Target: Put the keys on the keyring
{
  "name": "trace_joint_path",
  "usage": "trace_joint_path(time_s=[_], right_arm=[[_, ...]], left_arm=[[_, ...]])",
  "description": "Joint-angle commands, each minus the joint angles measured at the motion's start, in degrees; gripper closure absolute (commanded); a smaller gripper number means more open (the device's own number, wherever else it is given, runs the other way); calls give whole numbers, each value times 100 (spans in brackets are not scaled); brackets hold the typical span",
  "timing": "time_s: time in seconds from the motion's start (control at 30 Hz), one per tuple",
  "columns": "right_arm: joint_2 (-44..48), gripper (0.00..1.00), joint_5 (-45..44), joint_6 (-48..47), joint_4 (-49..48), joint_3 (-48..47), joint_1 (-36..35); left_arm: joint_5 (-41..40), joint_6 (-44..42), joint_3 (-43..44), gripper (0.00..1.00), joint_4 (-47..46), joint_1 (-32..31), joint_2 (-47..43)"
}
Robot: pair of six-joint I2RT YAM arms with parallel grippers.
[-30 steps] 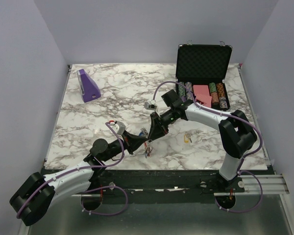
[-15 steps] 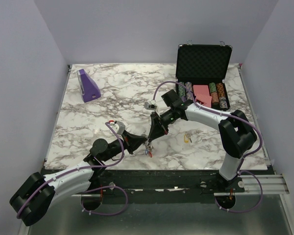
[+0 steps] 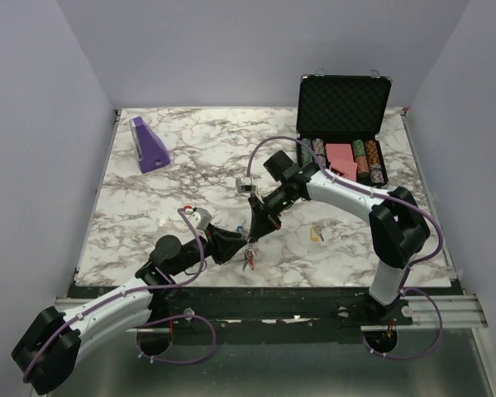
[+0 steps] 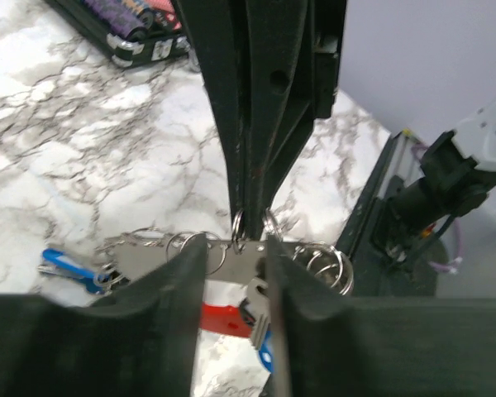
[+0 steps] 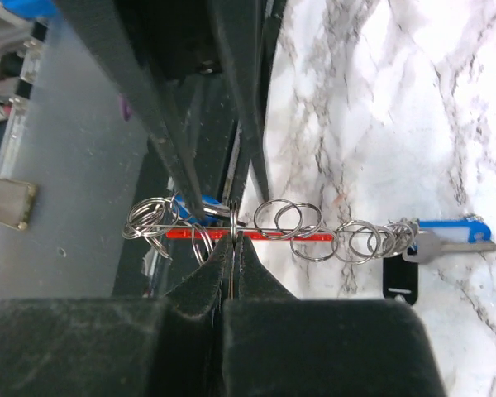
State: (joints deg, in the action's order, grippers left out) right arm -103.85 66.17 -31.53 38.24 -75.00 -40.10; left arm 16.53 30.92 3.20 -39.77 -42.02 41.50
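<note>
The keyring (image 5: 232,217) is a bunch of thin metal rings with a red crescent piece (image 5: 269,235) and a grey tag (image 4: 231,258). It hangs just above the table near the front edge (image 3: 248,260). My right gripper (image 5: 231,240) is shut on one ring of it, coming in from the side. My left gripper (image 4: 236,258) stands open, its fingers (image 4: 180,285) both on the same side of the tag. A blue key (image 5: 450,227) and a plain metal key (image 5: 436,246) hang at one end of the bunch, another blue one (image 4: 267,357) below it. A yellow key (image 3: 317,234) lies apart on the table.
An open black case (image 3: 343,107) of poker chips stands at the back right. At the back left sits a purple wedge-shaped object (image 3: 149,145). The table's front edge (image 3: 264,288) runs right below the bunch.
My right gripper closed on a ring of the bunch and turned a little. My left gripper then opened, letting go of the bunch.
</note>
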Motion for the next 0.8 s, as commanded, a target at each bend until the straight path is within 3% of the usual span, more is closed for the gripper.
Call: trace_joint_path(time_s=[0.0, 0.17, 0.27, 0.77], right_arm=[[-100, 99, -990, -748, 912, -392, -191], [14, 99, -2229, -1153, 1256, -533, -350], [154, 99, -2740, -1180, 1195, -445, -385], [164, 99, -2662, -1242, 1282, -436, -482]], left_arm=[[-1, -42, -347, 49, 925, -17, -334], [-71, 98, -250, 33, 1349, -17, -800], [-71, 108, -285, 30, 1296, -17, -854], [728, -402, 40, 37, -294, -26, 938]])
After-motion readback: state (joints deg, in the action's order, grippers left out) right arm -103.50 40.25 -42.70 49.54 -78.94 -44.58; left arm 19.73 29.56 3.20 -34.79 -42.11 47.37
